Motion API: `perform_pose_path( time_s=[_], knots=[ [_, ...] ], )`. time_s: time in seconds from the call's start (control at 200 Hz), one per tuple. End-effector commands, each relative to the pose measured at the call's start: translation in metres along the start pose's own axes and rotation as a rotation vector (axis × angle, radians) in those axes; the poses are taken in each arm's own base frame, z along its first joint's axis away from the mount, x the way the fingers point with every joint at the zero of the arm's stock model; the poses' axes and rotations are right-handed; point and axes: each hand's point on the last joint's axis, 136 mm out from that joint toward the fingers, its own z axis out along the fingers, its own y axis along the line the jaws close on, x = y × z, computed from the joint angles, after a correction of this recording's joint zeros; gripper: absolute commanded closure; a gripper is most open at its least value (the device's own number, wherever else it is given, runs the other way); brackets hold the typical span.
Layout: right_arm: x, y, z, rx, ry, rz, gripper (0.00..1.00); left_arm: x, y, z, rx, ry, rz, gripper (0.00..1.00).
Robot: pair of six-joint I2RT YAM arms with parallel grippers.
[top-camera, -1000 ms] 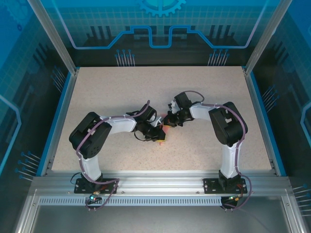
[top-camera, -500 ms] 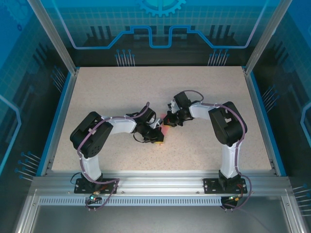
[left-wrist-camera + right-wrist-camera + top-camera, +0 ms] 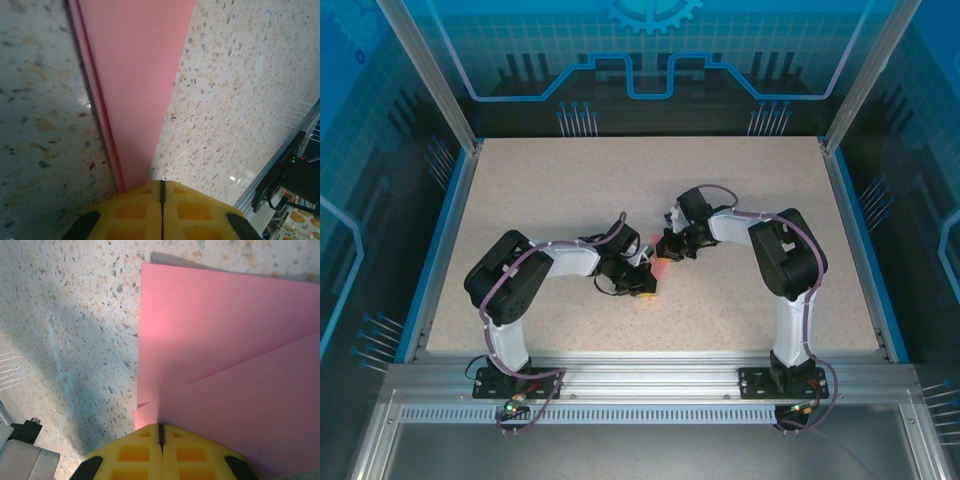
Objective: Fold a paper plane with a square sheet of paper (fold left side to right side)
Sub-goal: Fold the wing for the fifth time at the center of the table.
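Left gripper jaws together, tips resting on the narrow end of the folded pink paper. Right gripper jaws together too, tips on its wider creased edge. Paper lies flat mid speckled table, between both grippers.

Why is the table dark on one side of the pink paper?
Left wrist view: the table left of the pink paper sits in grey shadow, with one tiny glint; the right side is bright. Right wrist view: a bluish shadow band crosses the table, and the paper's lower part looks dimmer.
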Motion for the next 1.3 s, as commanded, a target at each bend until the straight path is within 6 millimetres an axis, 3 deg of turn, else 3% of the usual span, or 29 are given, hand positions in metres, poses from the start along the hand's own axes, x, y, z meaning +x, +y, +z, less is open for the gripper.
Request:
perform_pose_path(
  time_s=[0.0, 0.68, 0.805, 1.04, 1.295],
  knots=[
    [0.026, -0.055, 0.015, 0.185, 0.088, 0.085, 0.97, 0.006, 0.016, 0.000, -0.035, 0.004, -0.052, 0.94],
    [0.025, -0.061, 0.012, 0.194, 0.088, 0.096, 0.97, 0.044, 0.041, -0.009, -0.054, 0.032, -0.130, 0.96],
    [0.025, -0.061, 0.012, 0.191, 0.088, 0.097, 0.97, 0.036, 0.028, -0.021, -0.037, 0.005, -0.099, 0.96],
    [0.025, -0.059, 0.012, 0.183, 0.082, 0.095, 0.97, 0.006, -0.015, -0.040, 0.017, -0.048, -0.004, 0.95],
    [0.026, -0.058, 0.012, 0.181, 0.083, 0.096, 0.97, -0.018, -0.018, -0.020, 0.033, -0.029, 0.010, 0.93]
  ],
)
